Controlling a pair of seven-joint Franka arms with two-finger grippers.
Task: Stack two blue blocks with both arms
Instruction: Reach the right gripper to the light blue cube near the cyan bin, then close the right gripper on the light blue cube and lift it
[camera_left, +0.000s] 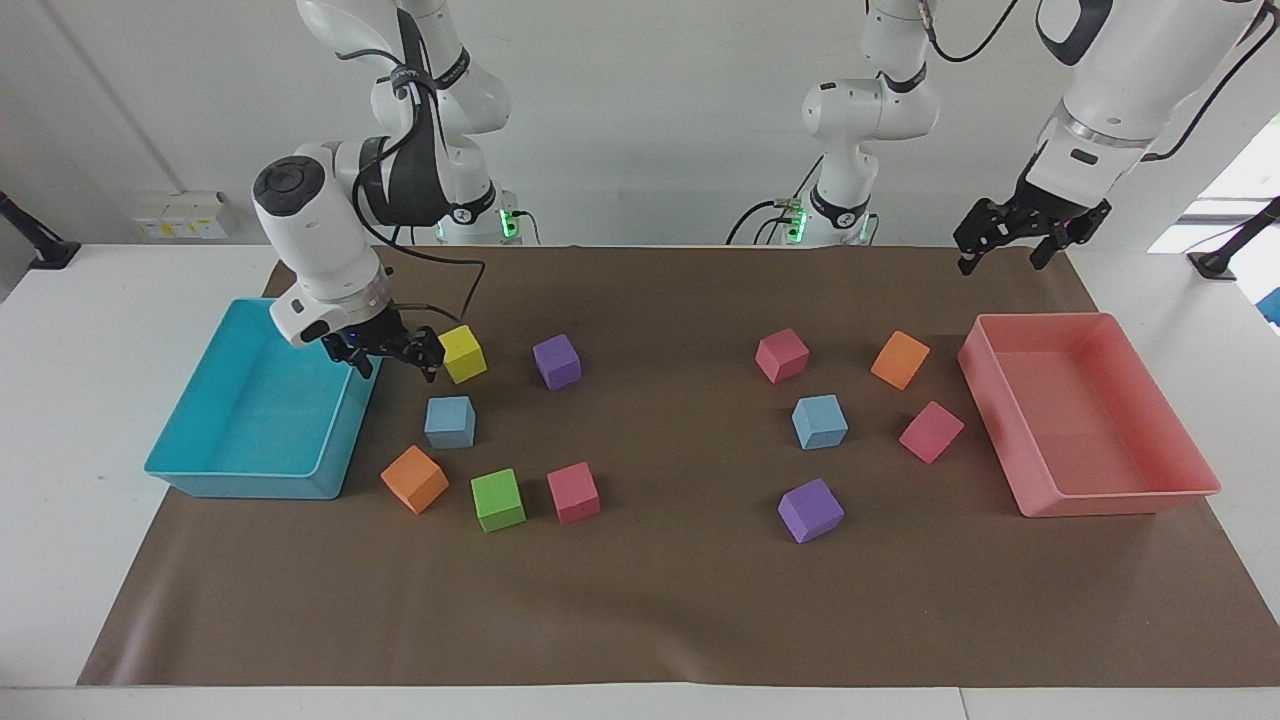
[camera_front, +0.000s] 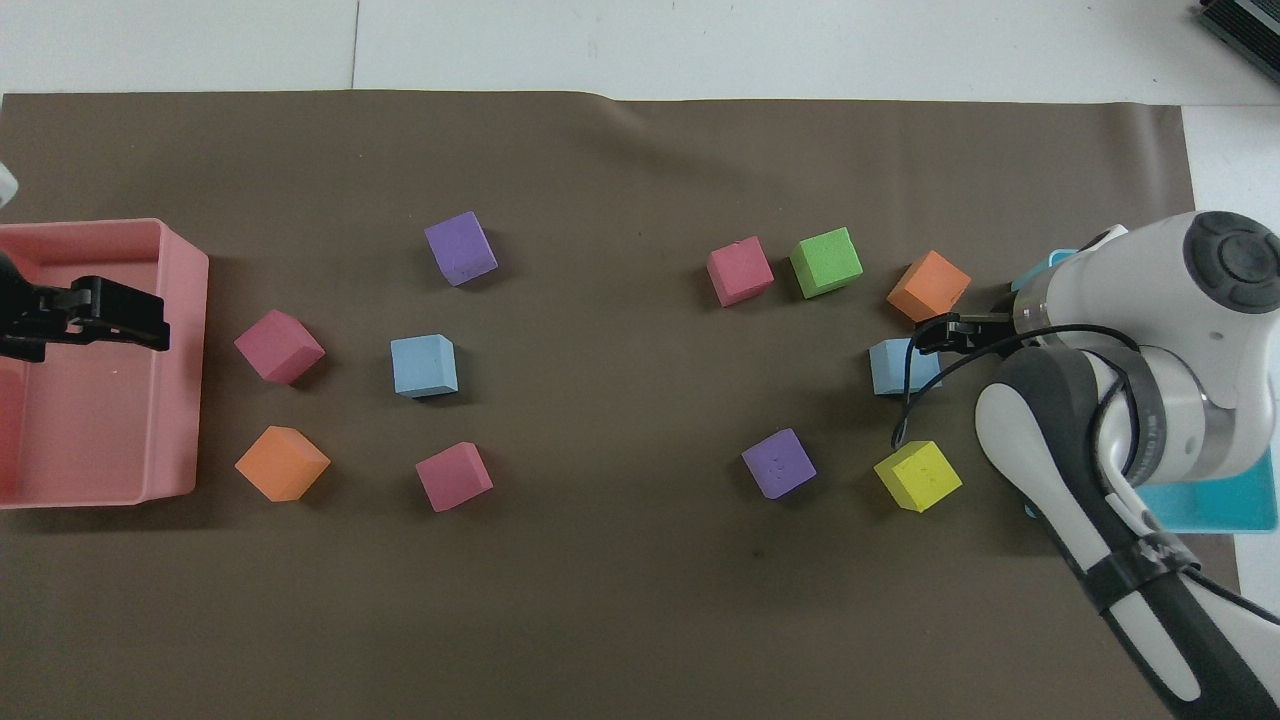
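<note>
Blue blocks (camera_left: 450, 421) (camera_left: 819, 421) apart | right tool (camera_left: 392, 359) spread, raised

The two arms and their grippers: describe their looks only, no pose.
Both are white jointed arms with silver wrist rings and looping black cables. The right arm has a dark round joint cap and dark grey sleeve section. The left gripper and right gripper are black, two-fingered linkages.
</note>
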